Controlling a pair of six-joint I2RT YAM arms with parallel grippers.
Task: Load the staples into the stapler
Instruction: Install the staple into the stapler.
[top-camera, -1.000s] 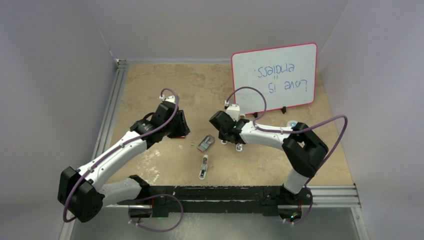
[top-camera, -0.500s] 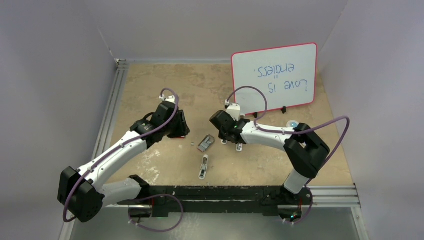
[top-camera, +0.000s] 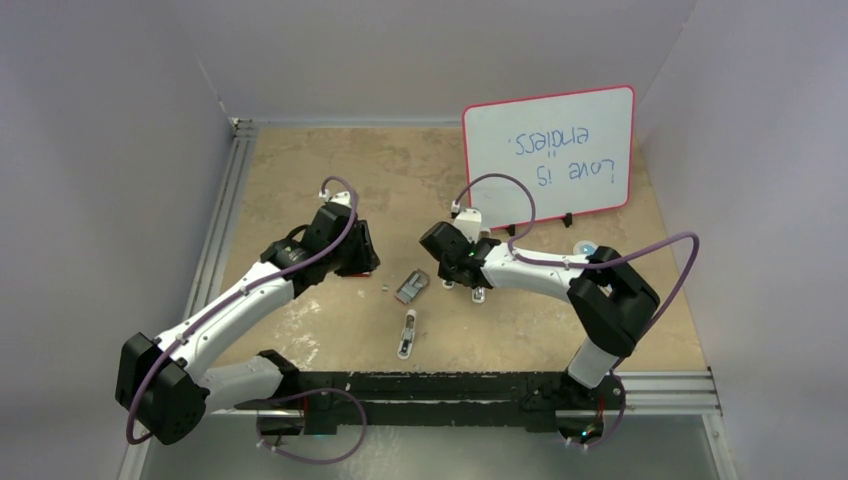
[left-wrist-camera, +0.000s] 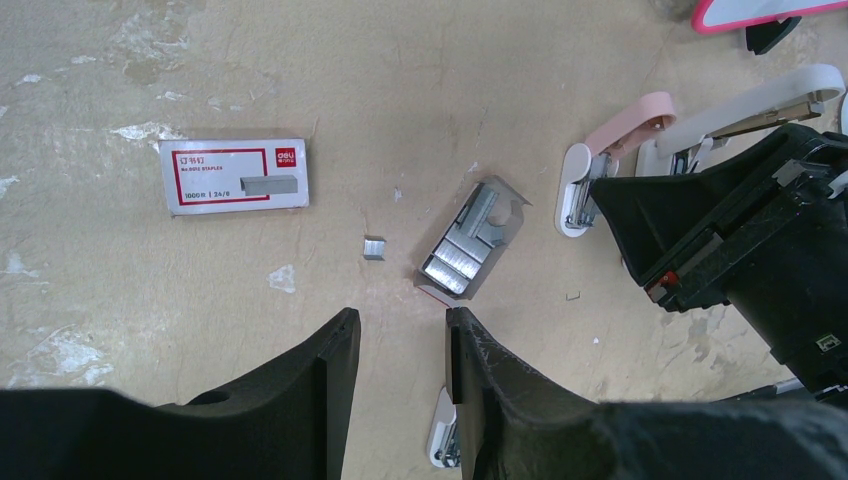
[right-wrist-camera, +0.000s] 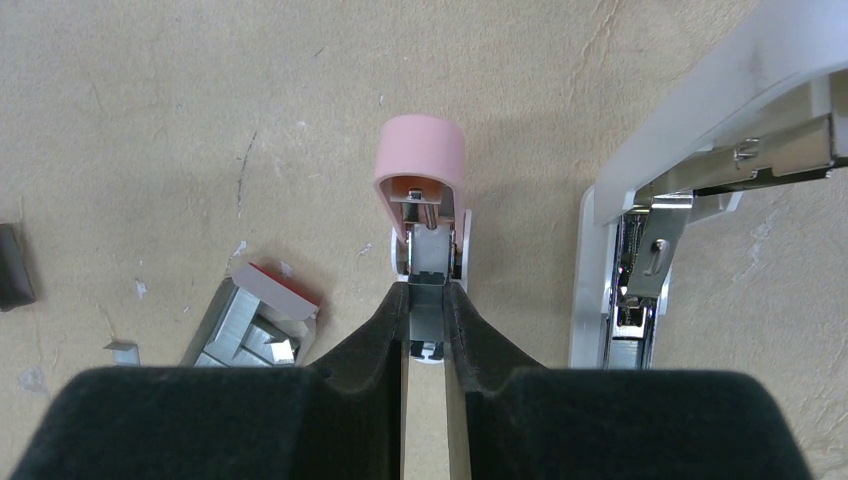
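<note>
We look down on a scuffed beige table (top-camera: 300, 170) boxed in by pale walls, with a pink-framed whiteboard (top-camera: 549, 152) propped at its far side. The staples (left-wrist-camera: 462, 258) lie as silvery strips in their small grey tray (left-wrist-camera: 505, 205), which sits askew on the table between the two arms. One loose staple piece (left-wrist-camera: 373, 248) rests just beside the tray on its left. Further left, well apart, the red-and-white box (left-wrist-camera: 234, 176) lies flat.

To the tray's right is the pink stapler (right-wrist-camera: 420, 160). The right fingers (right-wrist-camera: 398, 312) are pinched tight on its metal rail. Just beside it a white stapler (right-wrist-camera: 700, 110) lies opened out. Nearer the arm bases we see what may be a third stapler (top-camera: 407, 335), though from above it is too small to be sure.

The left fingers (left-wrist-camera: 340, 345) hang above the table near the tray, parted a moderate way, with bare table and the end of that possible third stapler showing in the gap.

Compared with a second ago, the tray, box and staplers lie exactly where they were, and neither pair of fingers has altered its gap. Only the right arm's elbow has shifted a touch to the right.
</note>
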